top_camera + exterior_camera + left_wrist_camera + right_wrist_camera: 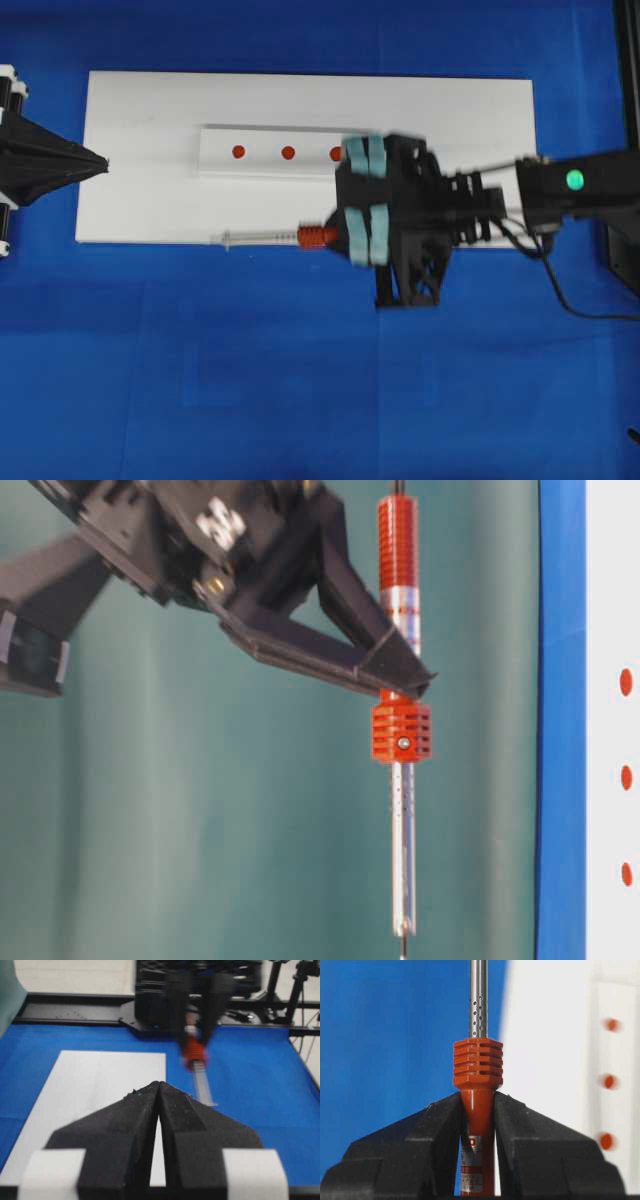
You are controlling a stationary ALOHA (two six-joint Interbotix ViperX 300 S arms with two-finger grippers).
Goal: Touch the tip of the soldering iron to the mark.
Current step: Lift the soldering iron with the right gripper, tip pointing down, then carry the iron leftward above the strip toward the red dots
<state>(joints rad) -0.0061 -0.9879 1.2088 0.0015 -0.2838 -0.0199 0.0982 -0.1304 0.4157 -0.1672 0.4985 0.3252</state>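
My right gripper (333, 233) (477, 1102) is shut on the red-orange handle of the soldering iron (270, 238) (478, 1062), just behind its ribbed collar. The iron hangs level in the air (400, 732), its shaft pointing left along the white board's front edge. Three red dots sit in a row on the raised strip. The rightmost dot, the mark (336, 154) (626, 681) (606, 1141), looks slightly largest and is partly under the gripper from above. The iron's tip is well in front of the dots, touching none. My left gripper (100, 163) (159, 1083) is shut and empty at the board's left end.
The white board (130, 200) lies on blue cloth (300, 380). The dots' raised strip (220, 165) runs along the board's middle. The iron's black cord (555, 290) trails off to the right under my right arm. A black frame (628, 100) stands at the right edge.
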